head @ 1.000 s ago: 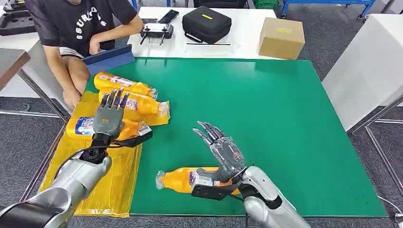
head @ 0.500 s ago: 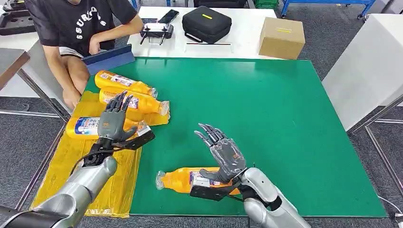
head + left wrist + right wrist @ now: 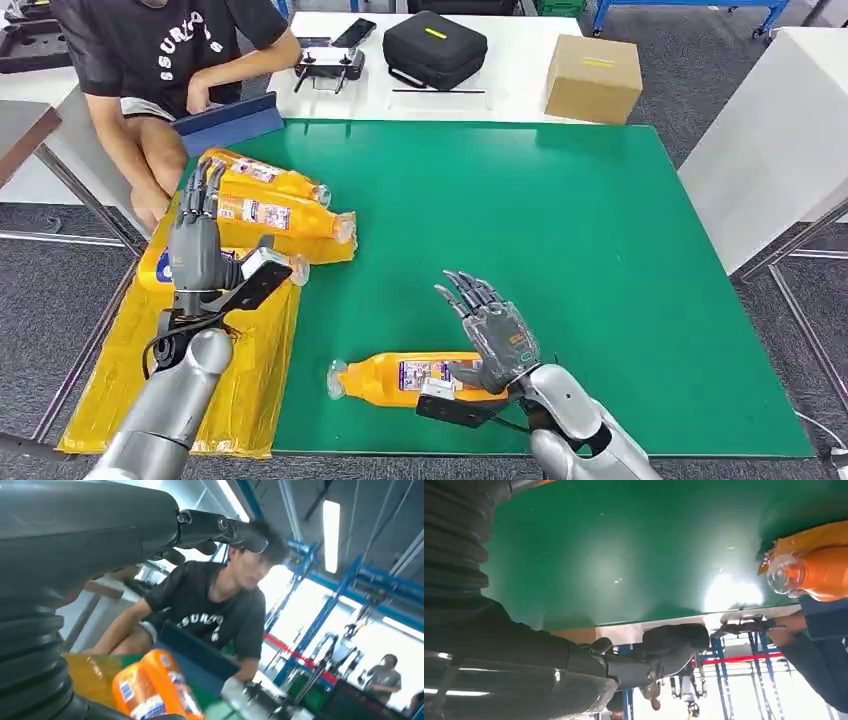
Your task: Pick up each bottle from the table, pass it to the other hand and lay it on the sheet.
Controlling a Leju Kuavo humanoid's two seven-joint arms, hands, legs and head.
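Observation:
An orange bottle with a clear cap lies on its side on the green mat near the front edge. My right hand is over the bottle's base end, fingers spread and raised, holding nothing. Three more orange bottles lie on the yellow sheet at the left: one at the back, one in the middle, and one partly hidden behind my left hand. That hand is upright and open over the sheet. The left wrist view has an orange bottle close below the hand.
A person in a black shirt sits at the table's far left corner beside a blue folder. A white table behind holds a black case, a cardboard box and a controller. The mat's right half is bare.
My left hand has risen, staying over the sheet. My right hand has shifted slightly right and nearer, staying by the lying bottle.

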